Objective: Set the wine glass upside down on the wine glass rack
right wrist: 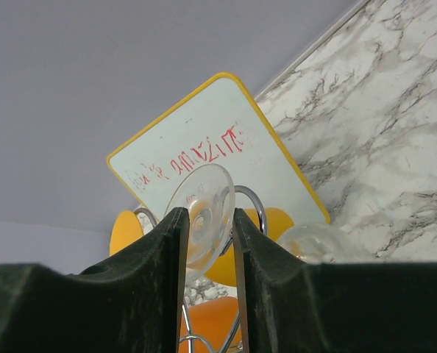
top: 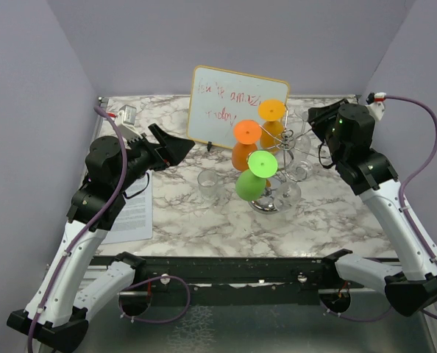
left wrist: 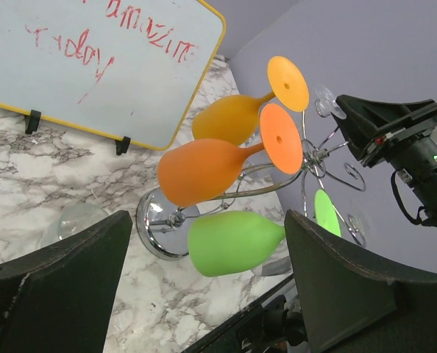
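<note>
The silver wire rack [top: 298, 149] stands right of centre on its shiny round base [left wrist: 154, 223]. Three coloured glasses hang upside down on it: orange [top: 243, 144], yellow-orange [top: 272, 118] and green [top: 254, 176]. My right gripper [top: 315, 123] is at the rack's top right, opening around the round foot of a clear wine glass [right wrist: 202, 213], right in front of a curled rack arm [right wrist: 254, 202]. That foot also shows in the left wrist view [left wrist: 325, 99]. My left gripper [top: 178, 149] is open and empty, left of the rack, pointing at it.
A second clear glass [top: 209, 184] stands on the marble table, left of the rack. A yellow-framed whiteboard [top: 226, 103] with red writing leans at the back. A printed sheet [top: 134, 209] lies at the left edge under my left arm. Lavender-grey walls enclose the table.
</note>
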